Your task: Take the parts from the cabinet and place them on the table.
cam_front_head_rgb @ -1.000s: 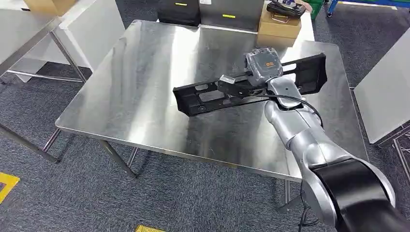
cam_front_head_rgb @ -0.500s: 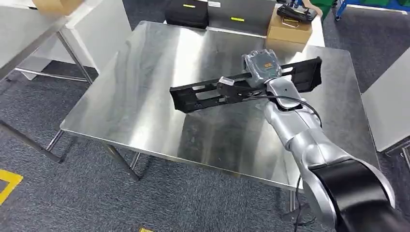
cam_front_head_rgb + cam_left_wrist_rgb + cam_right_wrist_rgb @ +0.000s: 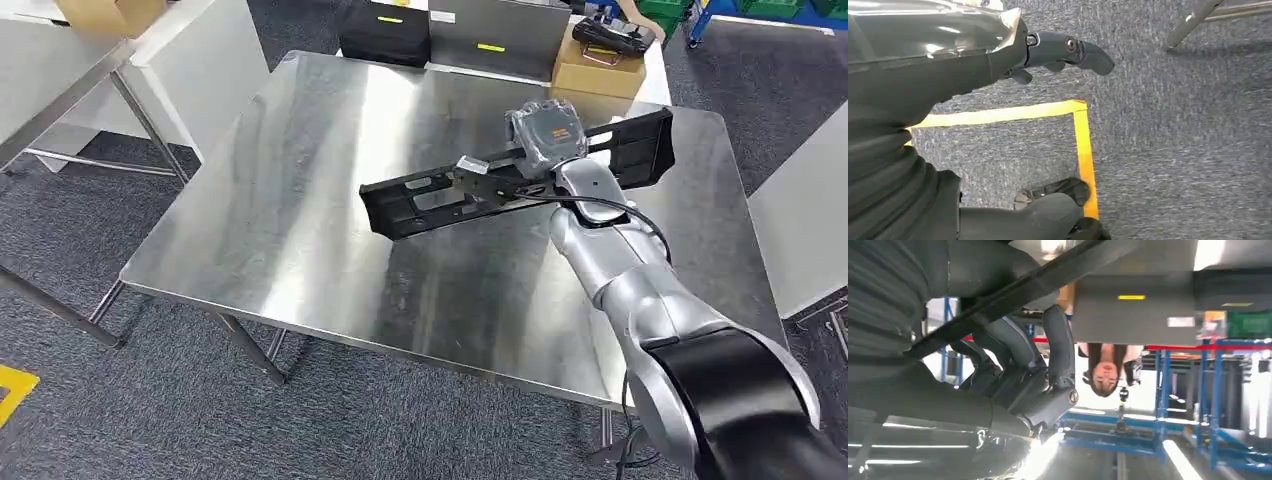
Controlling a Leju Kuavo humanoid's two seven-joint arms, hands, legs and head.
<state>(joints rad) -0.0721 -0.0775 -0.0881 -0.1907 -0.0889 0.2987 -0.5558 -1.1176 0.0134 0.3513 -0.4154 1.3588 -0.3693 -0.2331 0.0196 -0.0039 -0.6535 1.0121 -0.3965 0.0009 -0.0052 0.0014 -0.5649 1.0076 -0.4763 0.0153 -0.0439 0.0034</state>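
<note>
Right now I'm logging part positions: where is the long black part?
In the head view the long black part is gripped by the right robot hand, over the far right area of the steel table, near the cardboard box.

Right hand (image 3: 541, 135) fingers hidden behind long black part (image 3: 430, 195); part's middle covered by the wrist. Worktop (image 3: 300, 180) near-right corner hidden by arm.

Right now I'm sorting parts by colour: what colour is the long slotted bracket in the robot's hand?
Black; the long slotted bracket shows best in the head view.
</note>
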